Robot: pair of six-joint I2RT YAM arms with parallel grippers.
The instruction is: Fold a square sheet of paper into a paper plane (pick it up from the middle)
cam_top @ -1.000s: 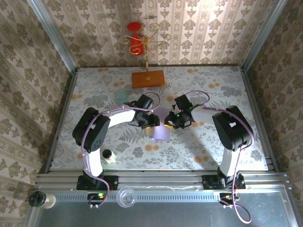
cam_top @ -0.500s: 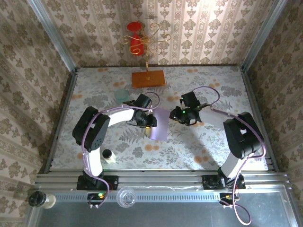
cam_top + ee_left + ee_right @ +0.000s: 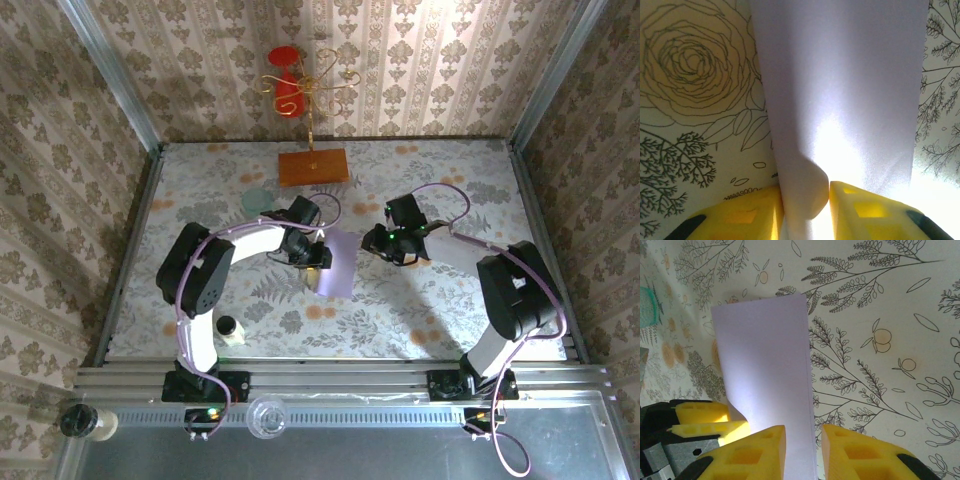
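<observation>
The square sheet of paper [image 3: 338,263], pale lilac, lies doubled over into a narrow strip on the flowered tablecloth between the two arms. My left gripper [image 3: 318,258] is at its left edge. In the left wrist view its yellow jaws [image 3: 805,212] are part open around a bulging fold of the paper [image 3: 840,90]. My right gripper [image 3: 373,243] stands just right of the strip. Its jaws [image 3: 803,455] are a narrow gap apart, and the paper's [image 3: 765,355] right edge runs under that gap. I cannot tell if they touch it. The left fingers [image 3: 705,414] show beside the strip.
An orange-brown wooden board [image 3: 313,166] with a gold wire stand [image 3: 312,95] sits at the back centre. A pale teal cup [image 3: 257,200] stands behind the left arm. A small bottle [image 3: 228,328] is near the left base. Metal rails edge the table.
The right gripper has pulled back to the right, off the paper. The paper has gone from a raised curl to a flat folded strip. The left jaws have narrowed on its fold.
</observation>
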